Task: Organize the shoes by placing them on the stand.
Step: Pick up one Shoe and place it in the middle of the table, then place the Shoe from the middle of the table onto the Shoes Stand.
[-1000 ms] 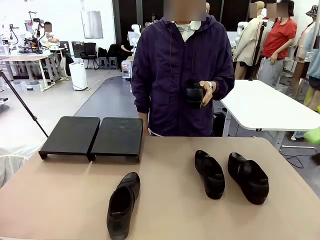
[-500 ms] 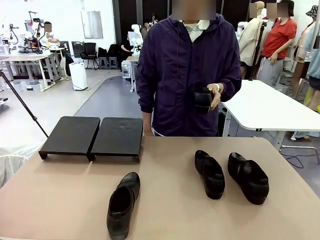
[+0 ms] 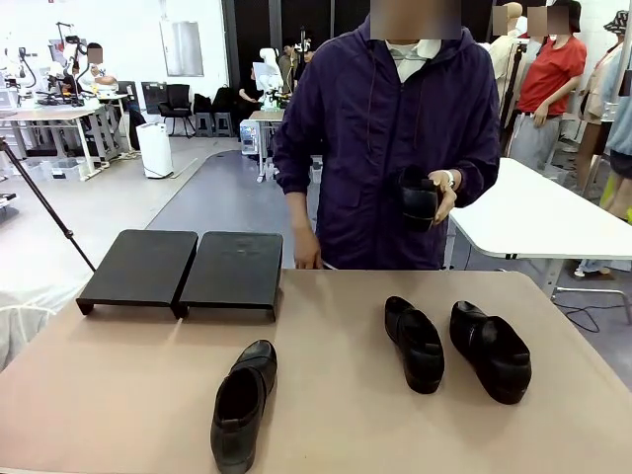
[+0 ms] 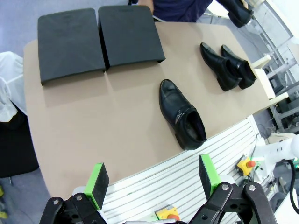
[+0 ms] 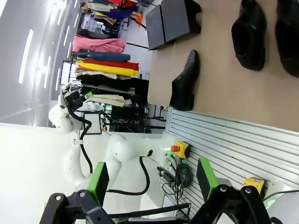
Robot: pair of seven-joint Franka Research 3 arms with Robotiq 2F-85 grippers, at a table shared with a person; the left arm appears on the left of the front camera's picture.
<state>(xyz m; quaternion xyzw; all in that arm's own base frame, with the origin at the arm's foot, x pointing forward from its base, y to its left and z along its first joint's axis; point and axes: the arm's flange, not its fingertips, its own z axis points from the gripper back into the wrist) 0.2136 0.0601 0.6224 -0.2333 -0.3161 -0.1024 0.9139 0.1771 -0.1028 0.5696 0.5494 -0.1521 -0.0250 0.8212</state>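
Three black leather shoes lie on the tan table (image 3: 128, 375): one (image 3: 241, 403) near the front left of centre, two side by side at the right (image 3: 414, 343) (image 3: 491, 350). A person at the far side holds the fourth shoe (image 3: 420, 201) in one hand at chest height. The black stand (image 3: 183, 269) sits bare at the far left, its two sloped panels side by side. In the left wrist view, my left gripper (image 4: 153, 180) is open, high above the table's near edge, short of the single shoe (image 4: 181, 115) and the stand (image 4: 98, 39). My right gripper (image 5: 151, 181) is open too, well back from the table.
The person's other hand (image 3: 307, 259) rests at the table's far edge beside the stand. A white table (image 3: 523, 212) stands behind at the right. A slatted grey base (image 4: 163, 182) with an emergency stop button lies below the table's near edge.
The person has stepped to the right with the shoe in hand and lowered it slightly. The shoes on the table and the stand have not moved.
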